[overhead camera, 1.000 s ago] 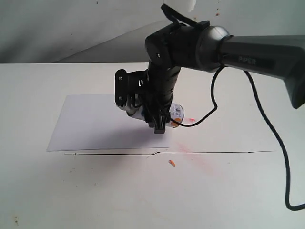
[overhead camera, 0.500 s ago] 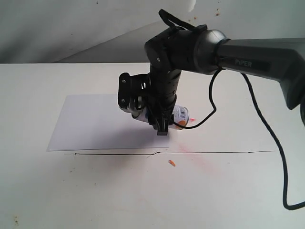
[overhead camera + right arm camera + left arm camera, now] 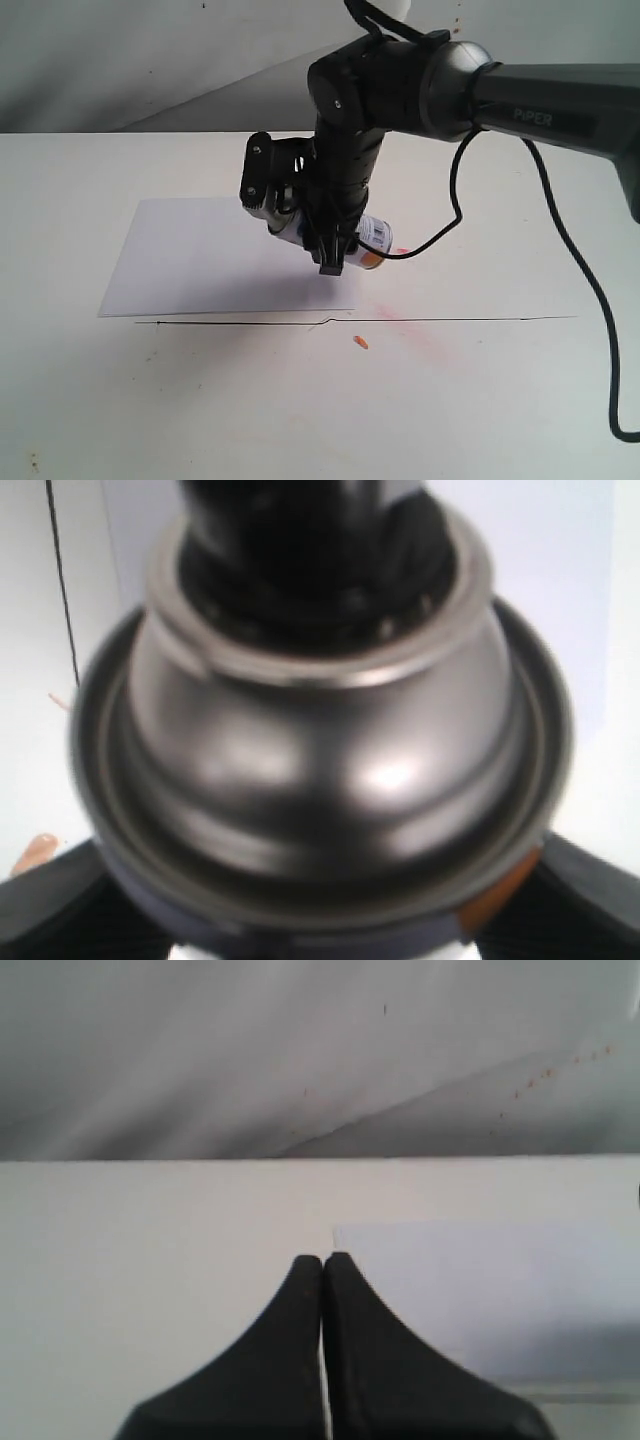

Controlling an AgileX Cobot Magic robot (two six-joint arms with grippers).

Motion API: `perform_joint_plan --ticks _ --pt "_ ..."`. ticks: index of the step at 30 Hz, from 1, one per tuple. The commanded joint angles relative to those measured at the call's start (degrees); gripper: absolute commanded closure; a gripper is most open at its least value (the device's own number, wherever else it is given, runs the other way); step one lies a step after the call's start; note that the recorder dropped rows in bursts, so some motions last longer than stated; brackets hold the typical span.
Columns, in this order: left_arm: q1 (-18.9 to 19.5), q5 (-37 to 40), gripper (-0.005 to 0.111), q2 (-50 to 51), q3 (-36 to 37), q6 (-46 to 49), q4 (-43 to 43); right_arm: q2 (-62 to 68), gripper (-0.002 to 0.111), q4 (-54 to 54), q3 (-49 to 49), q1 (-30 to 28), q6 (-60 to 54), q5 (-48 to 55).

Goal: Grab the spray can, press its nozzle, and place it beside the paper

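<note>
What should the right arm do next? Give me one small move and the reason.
Probably carry the spray can sideways, clear of the paper, before lowering it. The right gripper holds the can tilted and off the table, over the paper's right edge in the exterior view, so setting it down here would land partly on the sheet. Whether the nozzle has been pressed cannot be seen.

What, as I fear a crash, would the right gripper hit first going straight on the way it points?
Probably the paper, near its edge: the right gripper, clamped on the can, points down over it. Depth is unclear from this one view.
</note>
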Motion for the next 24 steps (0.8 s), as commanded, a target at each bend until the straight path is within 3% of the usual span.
perform_joint_plan --ticks 1,4,8,11,16,19,24 --pt "0.1 -14.5 0.107 -0.3 0.3 -3.7 -10.0 -1.2 0.108 2.0 -0.7 -0.4 0.3 -1.7" --pt "0.1 -20.7 0.107 -0.3 0.3 -10.6 -17.7 -1.2 0.108 2.3 -0.7 -0.4 0.3 -1.7" --pt "0.1 -28.3 0.107 -0.3 0.3 -12.9 -18.6 -1.2 0.108 4.2 -0.7 -0.4 0.3 -1.7" --pt "0.1 -29.5 0.107 -0.3 0.3 -17.3 -19.5 -1.2 0.108 4.0 -0.7 -0.4 3.7 -1.6" --pt "0.1 -15.8 0.107 2.3 -5.9 -16.8 -19.3 -1.2 0.108 1.5 -0.7 -0.4 6.7 -0.3" --pt "0.1 -12.9 0.107 10.7 -10.7 -17.3 -19.3 -1.2 0.108 1.5 -0.7 -0.4 6.7 -0.2" --pt "0.1 0.2 0.107 31.6 -24.0 -17.3 -19.3 -1.2 0.108 1.5 -0.7 -0.4 6.7 -0.2"
